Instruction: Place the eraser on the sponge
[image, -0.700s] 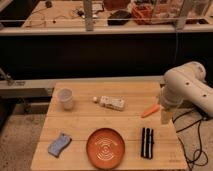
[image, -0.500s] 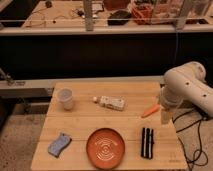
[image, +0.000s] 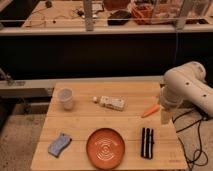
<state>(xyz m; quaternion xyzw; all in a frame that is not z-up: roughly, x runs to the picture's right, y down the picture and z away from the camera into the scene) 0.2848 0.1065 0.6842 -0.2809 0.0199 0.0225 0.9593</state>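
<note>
The eraser (image: 147, 142), a black oblong block with pale lengthwise stripes, lies on the wooden table (image: 90, 120) at the front right. The sponge (image: 59, 144), a small blue-grey pad with wavy edges, rests at the front left corner, well apart from the eraser. My gripper (image: 165, 117) hangs at the end of the white arm (image: 186, 90) over the table's right edge, above and slightly right of the eraser, touching nothing I can see.
An orange plate (image: 105, 147) sits between sponge and eraser. A white cup (image: 65, 98) stands at the back left. A white patterned bottle (image: 111, 103) lies mid-table. A small orange carrot (image: 150, 110) lies just left of the gripper. Dark cabinets rise behind the table.
</note>
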